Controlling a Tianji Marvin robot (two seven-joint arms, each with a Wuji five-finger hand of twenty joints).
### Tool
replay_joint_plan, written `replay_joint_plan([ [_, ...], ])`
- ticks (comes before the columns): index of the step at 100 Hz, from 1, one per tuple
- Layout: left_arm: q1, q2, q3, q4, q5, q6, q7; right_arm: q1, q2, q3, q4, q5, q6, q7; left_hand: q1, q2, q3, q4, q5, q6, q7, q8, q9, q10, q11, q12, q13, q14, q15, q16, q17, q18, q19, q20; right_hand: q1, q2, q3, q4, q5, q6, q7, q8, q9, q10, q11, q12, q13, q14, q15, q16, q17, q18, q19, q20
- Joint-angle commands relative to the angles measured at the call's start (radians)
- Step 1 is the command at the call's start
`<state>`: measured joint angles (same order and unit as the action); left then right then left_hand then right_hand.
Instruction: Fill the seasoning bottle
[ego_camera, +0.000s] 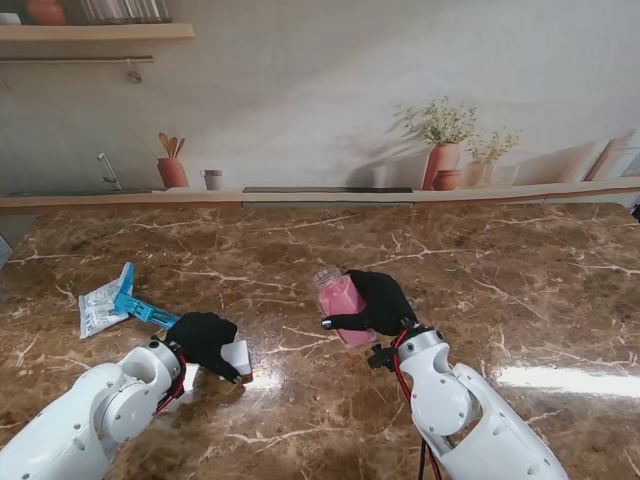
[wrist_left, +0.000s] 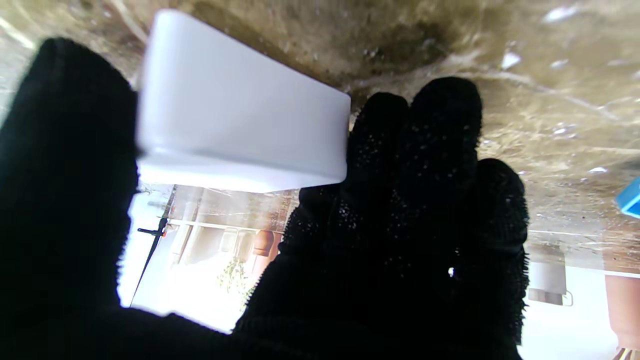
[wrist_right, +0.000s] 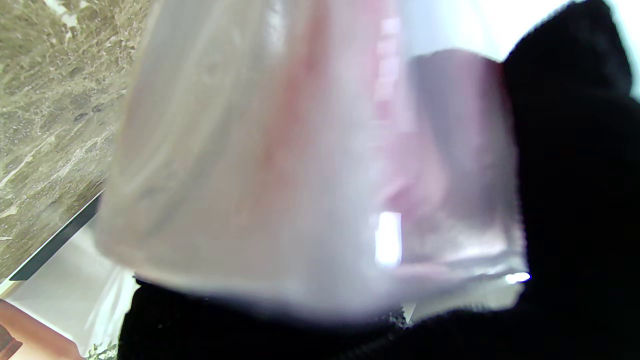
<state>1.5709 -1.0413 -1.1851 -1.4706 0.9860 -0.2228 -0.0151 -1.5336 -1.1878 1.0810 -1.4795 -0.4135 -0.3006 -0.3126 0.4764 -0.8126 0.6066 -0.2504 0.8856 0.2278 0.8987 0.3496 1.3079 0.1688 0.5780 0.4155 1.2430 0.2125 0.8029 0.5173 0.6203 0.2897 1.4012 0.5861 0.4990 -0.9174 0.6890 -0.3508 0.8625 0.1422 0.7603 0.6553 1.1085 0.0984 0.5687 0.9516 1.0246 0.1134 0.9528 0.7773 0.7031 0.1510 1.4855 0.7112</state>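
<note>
Closest to me, my left hand (ego_camera: 203, 340) is pinching a white cap (ego_camera: 236, 357) between thumb and fingers, low over the marble table (ego_camera: 520, 290) near its front edge on the left. The wrist view shows the cap (wrist_left: 240, 125) wedged tight against the black glove fingers (wrist_left: 425, 165). My right hand (ego_camera: 378, 302) is wrapped around the seasoning bottle (ego_camera: 338, 296), pink stuff inside, mouth open and tipped to the left, around mid-table. Over toward the left edge lies a white packet (ego_camera: 98, 305) with a blue scoop (ego_camera: 142, 307) just beside it.
</note>
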Motion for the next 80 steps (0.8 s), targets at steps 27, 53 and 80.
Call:
replay_joint_plan([
  [27,0.032,0.012,-0.017,-0.014,0.054,0.011,-0.009,-0.001,-0.006,-0.002,0.003,0.01,-0.001,0.01,-0.012,0.118,0.219,0.105,-0.127,-0.225,-0.067,0.114,-0.196,-0.136,-0.049,-0.008,-0.162,-0.051,-0.199,0.071,-0.176,-0.095,-0.101,0.071,0.254,0.26,0.464,0.086,0.131,-0.445,0.147,0.055,0.055,-0.182,0.089,0.025,0.085,-0.112,0.105,0.029,-0.001,-0.027,0.023,0.017],
  [53,0.044,0.019,-0.038,-0.036,0.071,0.011,-0.063,0.0,-0.008,-0.005,0.005,0.015,0.003,0.008,-0.044,0.108,0.099,0.102,-0.248,-0.231,-0.164,0.127,-0.371,-0.153,-0.097,-0.013,-0.344,-0.051,-0.304,0.073,-0.328,-0.104,-0.227,0.097,0.254,0.259,0.464,0.087,0.13,-0.444,0.147,0.052,0.055,-0.184,0.085,0.02,0.081,-0.112,0.094,0.024,-0.006,-0.023,0.012,0.012],
  [80,0.072,0.025,-0.074,-0.073,0.073,-0.018,-0.117,0.002,-0.008,-0.006,0.005,0.018,0.003,0.012,-0.053,0.112,-0.02,0.102,-0.298,-0.233,-0.216,0.141,-0.449,-0.158,-0.123,-0.002,-0.431,-0.054,-0.347,0.08,-0.4,-0.126,-0.312,0.132,0.253,0.259,0.465,0.088,0.131,-0.445,0.148,0.051,0.056,-0.185,0.086,0.02,0.083,-0.112,0.091,0.023,-0.006,-0.022,0.01,0.011],
])
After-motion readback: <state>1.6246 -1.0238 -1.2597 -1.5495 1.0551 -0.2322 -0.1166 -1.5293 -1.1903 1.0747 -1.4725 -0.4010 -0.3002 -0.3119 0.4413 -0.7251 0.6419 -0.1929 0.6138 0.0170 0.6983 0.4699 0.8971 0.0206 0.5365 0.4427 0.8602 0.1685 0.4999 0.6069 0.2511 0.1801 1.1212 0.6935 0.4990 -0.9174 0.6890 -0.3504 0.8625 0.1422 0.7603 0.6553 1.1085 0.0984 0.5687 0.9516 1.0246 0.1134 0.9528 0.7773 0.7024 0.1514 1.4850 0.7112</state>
